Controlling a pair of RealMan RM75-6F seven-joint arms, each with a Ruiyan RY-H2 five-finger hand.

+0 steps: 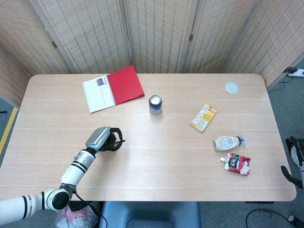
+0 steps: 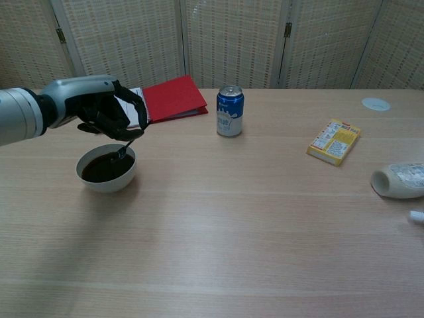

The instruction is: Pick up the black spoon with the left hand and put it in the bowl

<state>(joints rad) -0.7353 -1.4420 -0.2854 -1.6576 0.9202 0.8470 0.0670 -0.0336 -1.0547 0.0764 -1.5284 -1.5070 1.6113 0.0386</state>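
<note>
Counter [image 1: 142,166] of pale wood fills both views, backed by woven folding screens [image 2: 232,40]. Next in size is an open notebook [image 1: 113,88] with a red cover, lying at the far left side. The left hand [image 2: 106,109] hangs over the bowl [image 2: 106,168], which sits near the front left and holds a dark liquid; from the head view the hand covers most of the bowl. Its dark fingers [image 2: 132,106] are curled in and pinch the handle of the black spoon [image 2: 124,150], which points down with its tip just above or at the liquid; I cannot tell if it touches. The right hand [image 1: 294,164] shows only as a sliver at the right edge of the head view, off the counter, and whether its fingers are spread or closed cannot be told. Smaller things follow: a mayonnaise bottle [image 1: 226,142] on its side, a red pouch [image 1: 237,164] just beside it, a yellow box [image 1: 203,117], a blue can [image 2: 230,110] standing upright, and a white lid [image 1: 231,87] at the far right.
</note>
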